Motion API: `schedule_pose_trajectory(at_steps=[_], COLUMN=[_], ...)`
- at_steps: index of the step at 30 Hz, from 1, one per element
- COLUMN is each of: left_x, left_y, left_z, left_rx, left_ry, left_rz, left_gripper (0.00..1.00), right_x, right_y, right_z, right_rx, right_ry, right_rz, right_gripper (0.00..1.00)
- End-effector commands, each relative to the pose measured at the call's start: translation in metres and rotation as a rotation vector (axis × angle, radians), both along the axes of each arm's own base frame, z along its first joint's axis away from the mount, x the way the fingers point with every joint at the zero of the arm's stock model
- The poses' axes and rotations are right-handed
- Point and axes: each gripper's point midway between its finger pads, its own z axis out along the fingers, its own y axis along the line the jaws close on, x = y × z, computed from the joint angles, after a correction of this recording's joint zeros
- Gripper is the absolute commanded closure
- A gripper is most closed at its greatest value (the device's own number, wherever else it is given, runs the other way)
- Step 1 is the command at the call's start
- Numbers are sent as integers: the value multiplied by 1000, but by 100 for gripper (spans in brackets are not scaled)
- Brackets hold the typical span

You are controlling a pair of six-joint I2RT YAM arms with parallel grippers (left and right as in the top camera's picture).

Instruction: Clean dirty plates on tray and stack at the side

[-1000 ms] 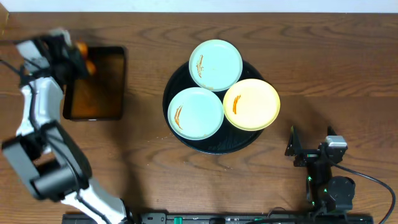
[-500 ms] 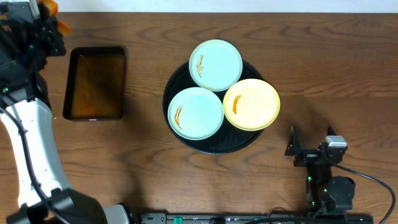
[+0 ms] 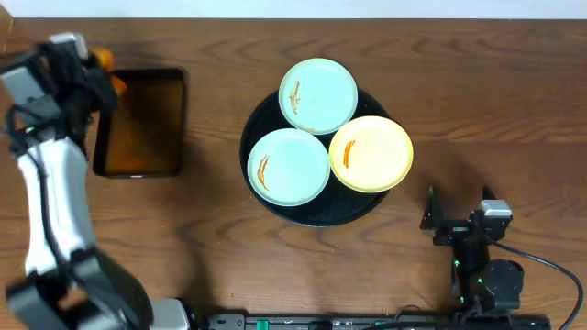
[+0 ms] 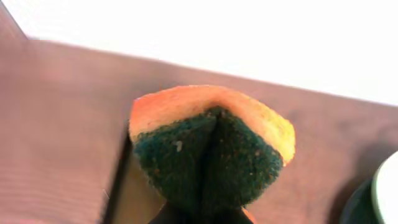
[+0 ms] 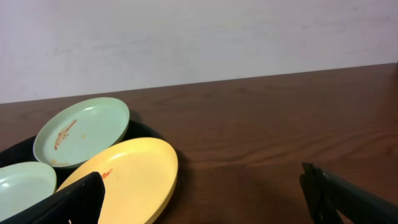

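Plates point(image 3: 317, 95) smeared; left tool point(image 3: 99, 73) pinching folded sponge point(image 4: 211, 149).

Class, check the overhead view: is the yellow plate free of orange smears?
No, an orange smear marks the left part of the yellow plate.

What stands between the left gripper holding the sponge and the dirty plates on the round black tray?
Nothing tall does. The left gripper, shut on the sponge, is at the edge of the rectangular tray. Between it and the plates on the round tray lie only that low tray and bare table.
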Motion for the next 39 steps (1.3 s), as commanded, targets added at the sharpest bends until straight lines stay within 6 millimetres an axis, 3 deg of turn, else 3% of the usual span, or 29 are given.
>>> schedule_pose_trajectory(at_steps=[1, 3, 6, 8, 10, 13, 14, 16, 18, 21, 23, 27, 28, 32, 34, 37, 39], left_x=[-9, -13, -23, -23, -15, -6, -7, -23, -37, -44, -48, -59, -59, -56, -56, -55, -55], left_y=[5, 16, 14, 14, 15, 4, 1, -10, -18, -21, -23, -29, -29, -28, -27, -27, -27], left_z=[19, -28, -104, -110, -74, 22, 46, 121, 153, 155, 132, 92, 91, 90, 90, 90, 89], left_rx=[43, 27, -59, -67, -40, -21, -25, 22, 62, 58, -19, -193, -194, -193, -193, -192, -193], left_ry=[-7, 124, 336, 353, 261, 10, -52, -253, -336, -329, -241, -78, -74, -76, -75, -78, -76], left_rz=[34, 91, 93, 92, 82, 48, 45, 42, 35, 36, 54, 117, 118, 117, 117, 116, 117], left_gripper=[93, 93, 93, 93, 93, 93, 93, 93, 93, 93, 93, 92, 92, 93, 93, 92, 93], right_x=[0, 0, 0, 0, 0, 0, 0, 0, 0, 0, 0, 1, 0, -17, -27, -36, -31], right_y=[-7, -7, -7, -7, -7, -7, -7, -7, -7, -17, -26, -6, -4, 42, 51, 73, 89], right_z=[-1, -1, -1, -1, -1, -1, -1, -1, -1, 3, 7, 29, 34, 90, 114, 148, 167], right_rx=[-11, -11, -11, -11, -11, -11, -11, -11, -11, -54, -57, 76, 93, 131, 111, 49, -18], right_ry=[2, 2, 2, 2, 2, 2, 2, 2, 2, -13, -30, -117, -137, -352, -439, -413, -313], right_rz=[-30, -30, -30, -30, -30, -30, -30, -30, -30, -86, -139, -26, -14, 273, 335, 469, 561], right_gripper=[1, 1, 1, 1, 1, 1, 1, 1, 1, 1, 1, 1, 1, 1, 1, 1, 1])
